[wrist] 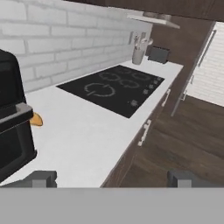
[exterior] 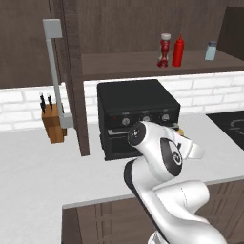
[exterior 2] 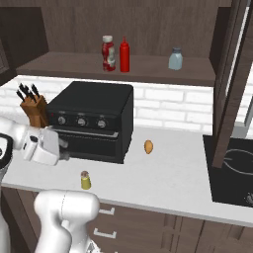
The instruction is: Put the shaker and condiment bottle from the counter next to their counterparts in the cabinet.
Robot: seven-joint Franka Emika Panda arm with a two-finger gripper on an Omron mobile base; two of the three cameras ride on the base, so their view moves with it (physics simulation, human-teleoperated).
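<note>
The shaker (exterior 2: 86, 180) stands upright on the desk (exterior 2: 168, 178), near the desk's front edge and just in front of the black toaster oven (exterior 2: 91, 121), off the middle of that oven's front as the right base camera sees it. Its long axis is vertical, so a grasp would likely come from the side or from above. The claw (wrist: 111, 178) hangs open to its full width with nothing between its fingertips, and it sits in front of the oven's door, higher than the shaker and a little to its left in the right base view. The hand camera looks along the desk toward the black cooktop (wrist: 111, 87), so the claw points past the oven rather than down at the shaker; the shaker lies below it and close to the robot. The coming move, by this reading, calls for the wrist to tip down and the claw to drop toward the front edge. The condiment bottle (exterior 2: 108, 53) already stands on the shelf of the cabinet (exterior 2: 74, 64) above the oven, touching or just beside the red squeeze bottle (exterior 2: 124, 55), with the pale blue shaker (exterior 2: 175, 59) well to the right. A small orange object (exterior 2: 148, 147) lies on the desk right of the oven.
</note>
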